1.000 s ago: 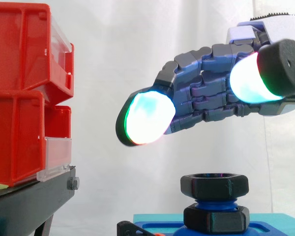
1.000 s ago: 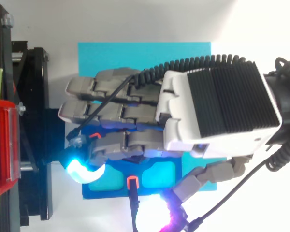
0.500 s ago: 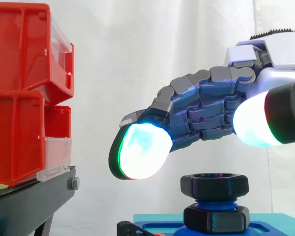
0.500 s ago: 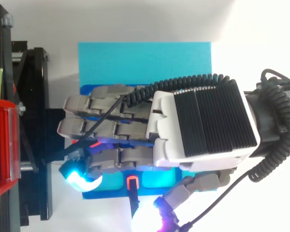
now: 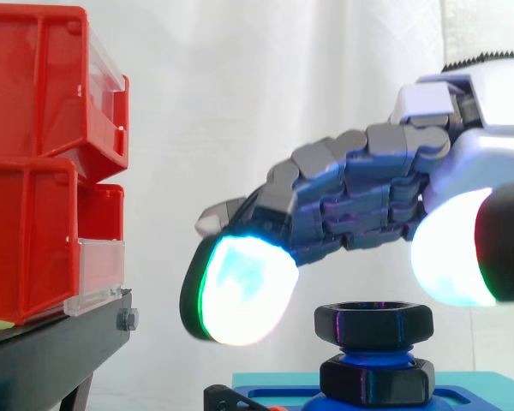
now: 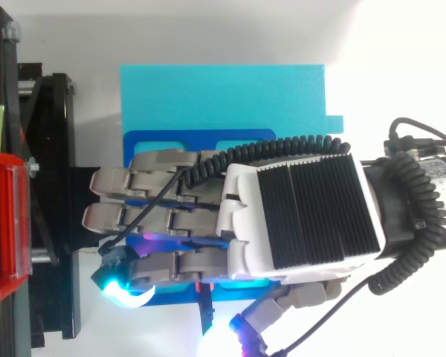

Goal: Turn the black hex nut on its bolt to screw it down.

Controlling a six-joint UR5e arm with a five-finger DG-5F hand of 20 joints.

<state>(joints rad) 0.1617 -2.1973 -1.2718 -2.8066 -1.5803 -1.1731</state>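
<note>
You see two red bins (image 5: 34, 171) stacked at left. One hand (image 5: 360, 201) hovers over one cyan base (image 6: 223, 93), fingers loosely extended and apart, gripping nothing. Beneath it, one blue bolt (image 5: 373, 353) carries two nuts: upper black hex nut (image 5: 373, 324), lower nut (image 5: 375, 382)

no text, label, number or sign can be read on anything here.

One camera is looking level across my work from close beside it, another is looking straight down on it, both catching my grey jointed hand (image 5: 351, 197), the stacked red plastic bins (image 5: 34, 163) and the flat cyan board (image 6: 223, 97).
</note>
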